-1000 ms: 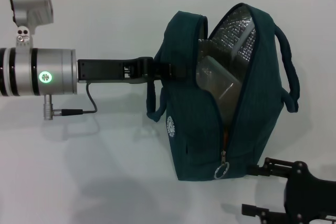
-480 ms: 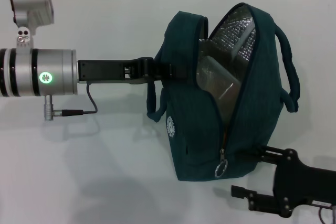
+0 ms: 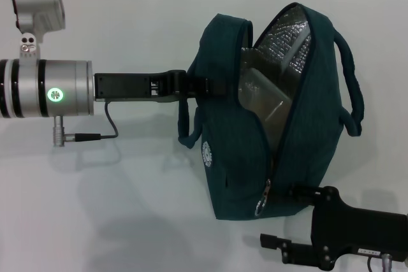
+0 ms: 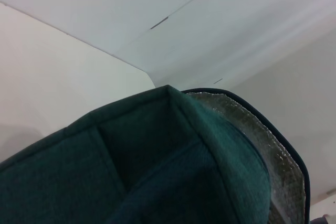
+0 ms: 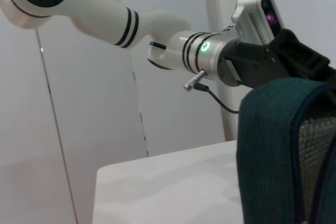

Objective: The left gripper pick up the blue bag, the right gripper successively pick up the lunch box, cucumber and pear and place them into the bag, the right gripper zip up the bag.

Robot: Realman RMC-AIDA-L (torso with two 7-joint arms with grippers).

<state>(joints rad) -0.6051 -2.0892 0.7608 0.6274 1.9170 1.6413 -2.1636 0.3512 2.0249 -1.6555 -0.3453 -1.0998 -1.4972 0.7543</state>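
Observation:
The blue bag (image 3: 233,157) stands on the white table with its top zip open, showing silver foil lining (image 3: 290,36). My left gripper (image 3: 199,86) is shut on the bag's near loop handle and holds the bag steady. The clear lunch box (image 3: 260,93) leans inside the bag. The cucumber and pear are out of view. Low at the right, my right gripper (image 3: 279,216) is open, its upper finger (image 3: 294,191) beside the metal zip-pull ring (image 3: 261,206) at the bag's lower end. The right wrist view shows the bag's edge (image 5: 268,150) and the left gripper (image 5: 294,59).
The white table (image 3: 127,221) spreads under the bag, and its back edge meets a pale wall. A thin dark cable (image 3: 108,125) loops below the left wrist. The bag's second handle (image 3: 354,87) sticks out to the right. Teal fabric (image 4: 131,171) fills the left wrist view.
My right gripper has moved left along the bag's lower end, bringing its upper finger up to the zip pull, which has tilted slightly. The left gripper and bag hold still.

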